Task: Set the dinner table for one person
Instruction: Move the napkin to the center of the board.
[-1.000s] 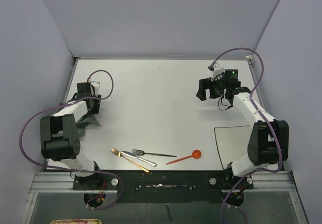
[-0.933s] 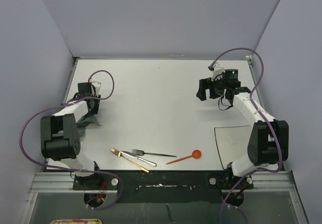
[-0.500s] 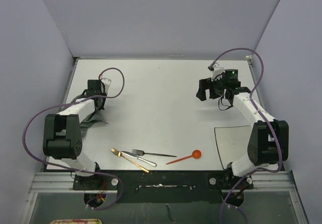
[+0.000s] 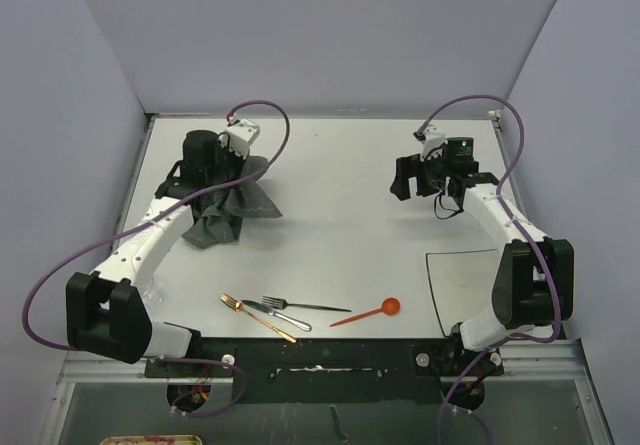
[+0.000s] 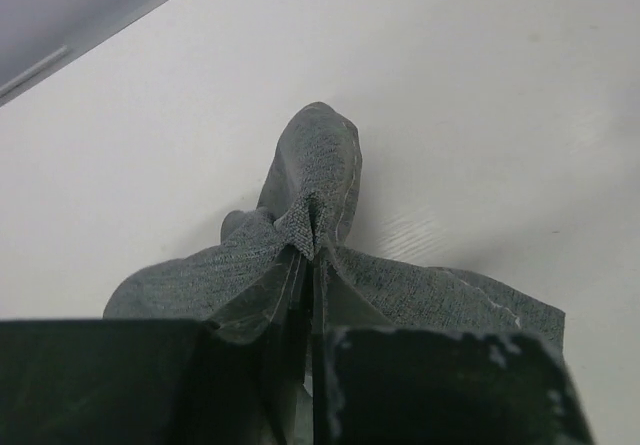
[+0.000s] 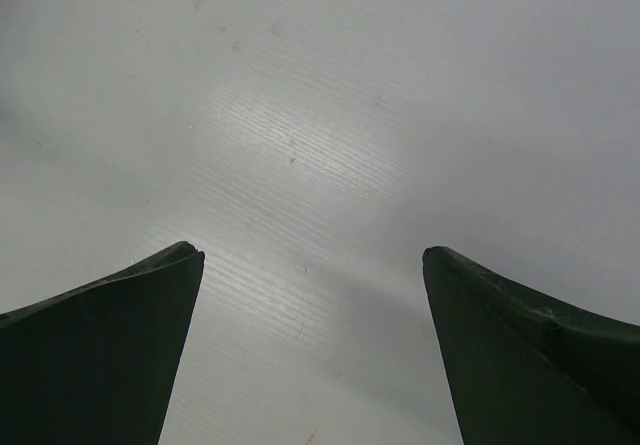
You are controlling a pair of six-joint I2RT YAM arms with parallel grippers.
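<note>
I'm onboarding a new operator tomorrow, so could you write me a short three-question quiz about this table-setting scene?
1. True or false: the left gripper is shut on a bunched fold of the grey placemat.
2. The right gripper is: A) open over bare dinner table; B) shut on a cup; C) gripping a napkin.
3. Fill in: the utensil lying nearest the square plate is the red ____.
Key: 1 true; 2 A; 3 spoon.
</note>
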